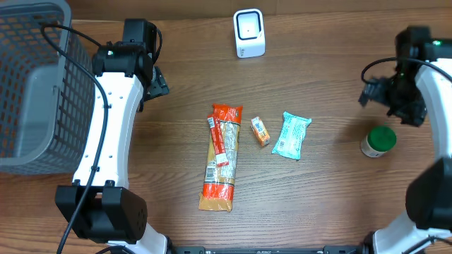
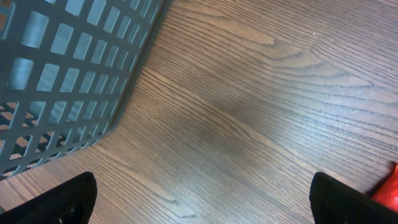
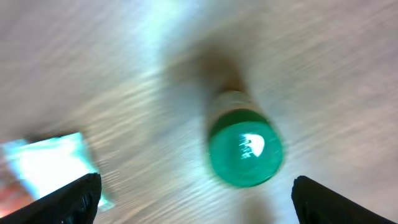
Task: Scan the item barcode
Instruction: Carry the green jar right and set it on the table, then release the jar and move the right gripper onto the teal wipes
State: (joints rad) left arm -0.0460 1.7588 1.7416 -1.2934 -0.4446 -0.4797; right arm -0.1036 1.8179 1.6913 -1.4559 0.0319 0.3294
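Observation:
A small jar with a green lid (image 1: 379, 141) stands upright on the wooden table at the right. My right gripper (image 1: 394, 104) hovers just behind it, apart from it. In the right wrist view the green lid (image 3: 244, 152) lies ahead of the wide-open right gripper (image 3: 196, 200), with nothing between its fingers. A white barcode scanner (image 1: 249, 33) stands at the back centre. My left gripper (image 1: 157, 81) is open over bare wood beside the basket, and in its own view the left gripper (image 2: 202, 200) holds nothing.
A long orange package (image 1: 221, 156), a small orange box (image 1: 260, 131) and a teal packet (image 1: 292, 135) lie mid-table. A grey mesh basket (image 1: 35, 85) fills the back left corner, its wall (image 2: 62, 74) close to the left gripper.

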